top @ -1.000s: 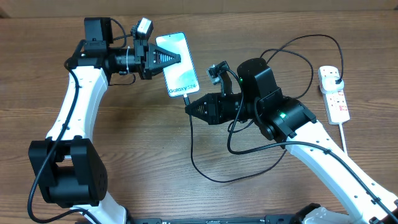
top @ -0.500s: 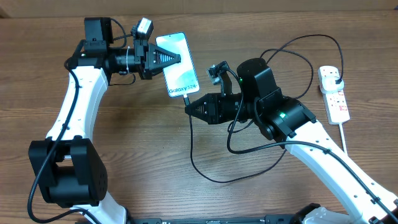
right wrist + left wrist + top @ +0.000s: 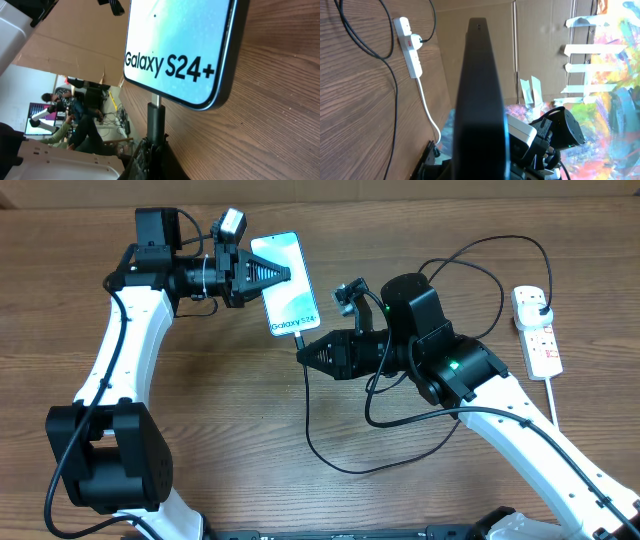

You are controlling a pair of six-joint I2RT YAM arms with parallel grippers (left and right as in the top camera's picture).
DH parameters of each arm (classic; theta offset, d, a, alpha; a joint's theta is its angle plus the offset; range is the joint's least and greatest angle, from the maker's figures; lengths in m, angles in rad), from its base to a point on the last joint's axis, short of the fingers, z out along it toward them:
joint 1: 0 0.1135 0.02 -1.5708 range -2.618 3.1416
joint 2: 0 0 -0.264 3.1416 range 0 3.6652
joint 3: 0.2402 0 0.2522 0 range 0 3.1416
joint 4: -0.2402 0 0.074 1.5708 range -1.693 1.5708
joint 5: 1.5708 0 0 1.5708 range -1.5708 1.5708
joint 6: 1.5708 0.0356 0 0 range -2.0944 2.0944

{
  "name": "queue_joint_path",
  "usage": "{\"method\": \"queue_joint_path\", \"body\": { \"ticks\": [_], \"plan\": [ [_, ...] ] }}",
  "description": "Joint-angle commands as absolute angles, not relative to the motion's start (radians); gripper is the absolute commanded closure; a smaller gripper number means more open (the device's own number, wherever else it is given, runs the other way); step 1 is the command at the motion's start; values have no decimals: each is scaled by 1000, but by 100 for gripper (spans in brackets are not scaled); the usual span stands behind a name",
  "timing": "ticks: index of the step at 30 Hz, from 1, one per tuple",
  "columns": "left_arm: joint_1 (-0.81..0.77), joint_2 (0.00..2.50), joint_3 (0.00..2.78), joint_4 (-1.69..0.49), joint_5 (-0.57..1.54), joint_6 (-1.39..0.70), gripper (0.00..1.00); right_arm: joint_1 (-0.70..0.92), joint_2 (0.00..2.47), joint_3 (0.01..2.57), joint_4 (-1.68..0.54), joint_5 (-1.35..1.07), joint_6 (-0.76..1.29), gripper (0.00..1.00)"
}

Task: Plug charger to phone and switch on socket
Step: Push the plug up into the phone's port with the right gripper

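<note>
Toward the far side of the table, left of centre, you have the phone screen-up and slanted, its "Galaxy S24+" end pointing to the near side. It is held well off the wood. Your left gripper reaches in from the left and is closed on the phone's long left edge, one dark finger lying over the lit screen. In the left wrist view the phone shows edge-on as a dark strip down the middle. Your right gripper sits just beside the phone's near end, pinched tight on the plug tip of the charger. In the right wrist view that tip stands against the phone's bottom edge, with a short stub of bare metal showing between the black body and the phone. From there the thin black cable drops toward you, loops wide under the right arm, then arcs over the far right of the table to the white plug, which sits in the socket. The socket lies well apart from the phone, at the right edge, its thick white cord trailing toward the near side. You cannot tell how its red-marked switches are set.
</note>
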State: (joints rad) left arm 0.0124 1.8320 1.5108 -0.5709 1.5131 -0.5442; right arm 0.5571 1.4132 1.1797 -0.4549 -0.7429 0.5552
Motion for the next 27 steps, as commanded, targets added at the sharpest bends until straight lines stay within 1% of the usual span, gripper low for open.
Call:
{"method": "queue_joint_path", "body": {
  "ticks": [1, 27],
  "plan": [
    [-1, 1827, 1512, -567, 1581, -519, 96, 553, 1417, 1185, -429, -715, 579, 96],
    [-22, 1827, 1512, -569, 1582, -516, 96, 503, 1486, 1185, -324, -705, 595, 96]
  ]
}}
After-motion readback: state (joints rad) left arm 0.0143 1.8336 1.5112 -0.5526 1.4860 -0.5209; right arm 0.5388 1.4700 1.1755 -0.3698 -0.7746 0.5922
